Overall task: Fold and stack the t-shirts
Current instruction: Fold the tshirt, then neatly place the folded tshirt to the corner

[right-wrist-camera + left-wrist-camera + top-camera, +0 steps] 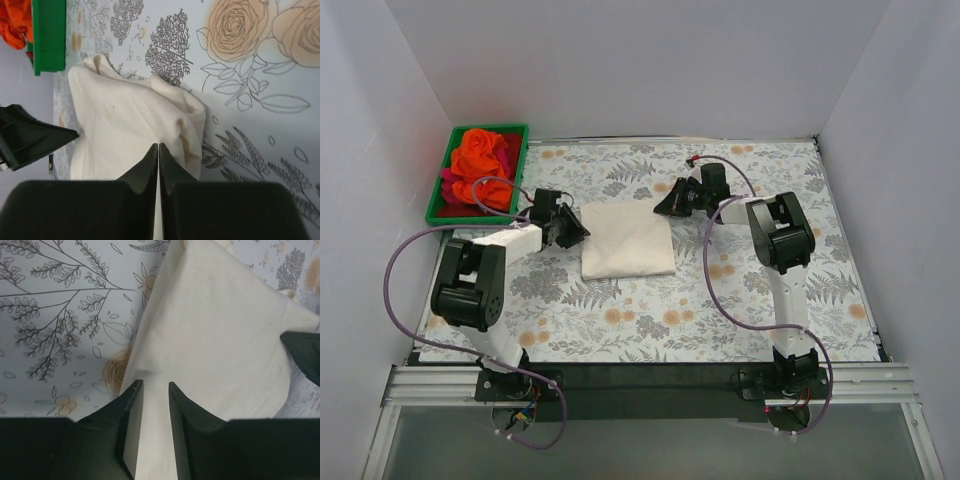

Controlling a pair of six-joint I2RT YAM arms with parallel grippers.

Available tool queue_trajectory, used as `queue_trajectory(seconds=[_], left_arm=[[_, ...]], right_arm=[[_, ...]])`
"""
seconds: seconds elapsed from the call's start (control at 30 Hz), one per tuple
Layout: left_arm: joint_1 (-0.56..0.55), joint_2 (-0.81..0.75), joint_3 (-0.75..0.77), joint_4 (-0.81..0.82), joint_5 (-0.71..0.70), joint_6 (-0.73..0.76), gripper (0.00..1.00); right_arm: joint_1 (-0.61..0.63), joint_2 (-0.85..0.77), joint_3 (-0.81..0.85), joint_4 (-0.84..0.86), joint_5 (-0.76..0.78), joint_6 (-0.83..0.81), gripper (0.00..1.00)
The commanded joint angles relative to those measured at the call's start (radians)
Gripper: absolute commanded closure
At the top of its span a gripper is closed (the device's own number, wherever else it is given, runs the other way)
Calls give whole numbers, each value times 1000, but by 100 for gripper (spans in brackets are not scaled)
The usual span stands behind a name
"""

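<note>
Folded cream t-shirt point(627, 240) lies flat; left gripper point(155, 385) jaws slightly apart over its edge (right gripper point(158, 146) closed together).

Both arms point(785, 292) are white with black joints point(468, 290) and purple cables point(386, 280).

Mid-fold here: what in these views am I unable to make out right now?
Right wrist view: whether the right gripper pinches the folded cream cloth t-shirt; its shut jaws cover the contact.
Top view: how many shirts fill the green plastic bin; bright orange cloth heaps over red-magenta cloth, too small.
Left wrist view: the t-shirt's near edge, behind the left gripper.
Right wrist view: the bin, cut off by the top edge.
</note>
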Motion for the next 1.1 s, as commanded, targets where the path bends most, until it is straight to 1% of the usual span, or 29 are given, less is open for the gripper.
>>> queue_trajectory(seconds=[0.0, 0.03, 0.1, 0.13, 0.2, 0.23, 0.27, 0.3, 0.37, 0.4, 0.5, 0.53, 0.73, 0.97, 1.0, 1.07], left_arm=[[1, -200, -9, -65, -58, 93, 70], [-2, -232, -14, -92, -64, 136, 68], [-5, -321, -11, -150, -96, 179, 62], [-5, -345, -11, -167, -98, 201, 59], [-5, -431, -22, -200, -167, 262, 53], [-5, -460, -32, -204, -211, 281, 48], [-5, -485, -46, -209, -231, 305, 44], [-5, -531, -60, -210, -259, 314, 39], [-5, -568, -86, -200, -312, 340, 37], [-5, -585, -115, -185, -326, 351, 27], [-5, -619, -141, -183, -374, 374, 18], [-5, -631, -147, -183, -388, 377, 17], [-5, -676, -201, -148, -408, 379, 16], [-5, -694, -203, -149, -385, 376, 17], [-5, -700, -203, -149, -383, 374, 17], [-5, -706, -206, -149, -385, 374, 17]], right_arm=[[-12, -142, -45, -151, 112, -160, 91], [-11, -210, -76, -213, 129, -185, 84], [-11, -280, -113, -278, 179, -246, 75], [-11, -342, -159, -315, 189, -258, 67], [-2, -400, -194, -369, 232, -292, 60], [5, -436, -206, -396, 249, -315, 54], [17, -450, -222, -465, 262, -324, 51], [23, -463, -228, -487, 282, -329, 49], [47, -472, -221, -565, 293, -351, 46], [55, -469, -213, -594, 304, -358, 46], [81, -454, -196, -636, 336, -367, 46], [86, -447, -190, -639, 342, -363, 45], [117, -351, -87, -665, 384, -363, 48], [150, -210, 13, -665, 394, -357, 52], [150, -185, 20, -666, 396, -357, 53], [149, -168, 33, -679, 413, -371, 63]])
